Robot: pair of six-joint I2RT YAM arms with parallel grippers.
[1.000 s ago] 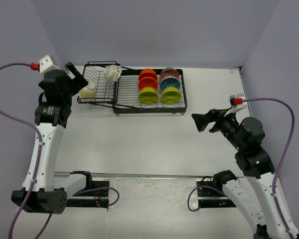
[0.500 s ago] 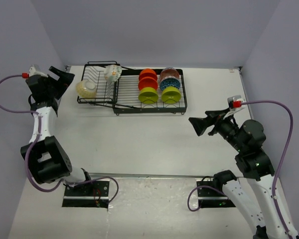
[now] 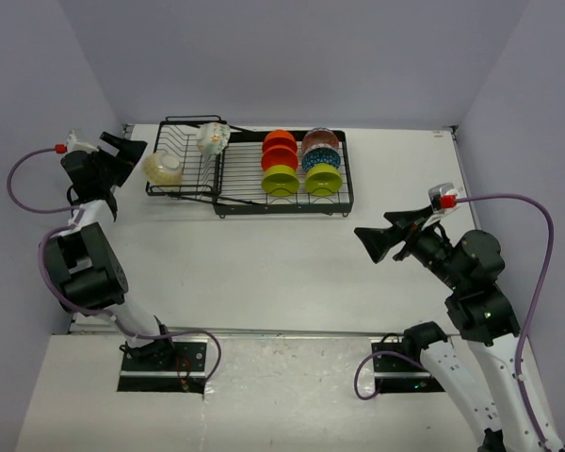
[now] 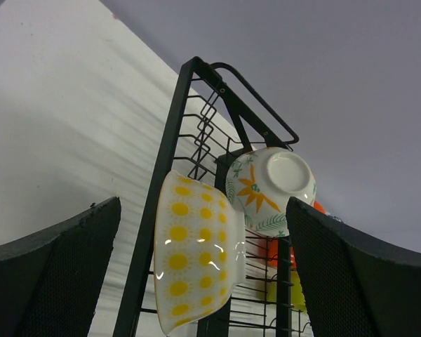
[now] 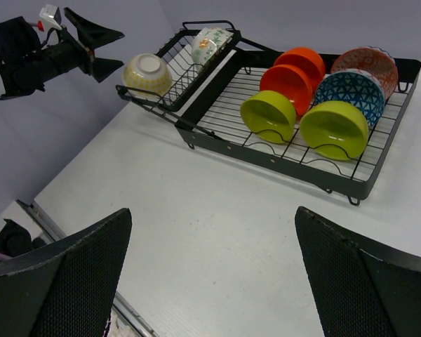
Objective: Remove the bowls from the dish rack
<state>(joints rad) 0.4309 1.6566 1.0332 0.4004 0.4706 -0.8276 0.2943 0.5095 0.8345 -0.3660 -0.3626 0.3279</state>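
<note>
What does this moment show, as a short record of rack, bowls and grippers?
rack: black wire, far side of table
long section: two orange bowls, two lime bowls, blue bowl, pinkish bowl, all on edge
side basket: dotted bowl, floral bowl
left gripper: open, empty, beside side basket, facing dotted bowl
right gripper: open, empty, over table, apart from rack
unloaded: none visible

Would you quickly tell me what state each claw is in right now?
Left claw: open, holding nothing.
Right claw: open, holding nothing.
</note>
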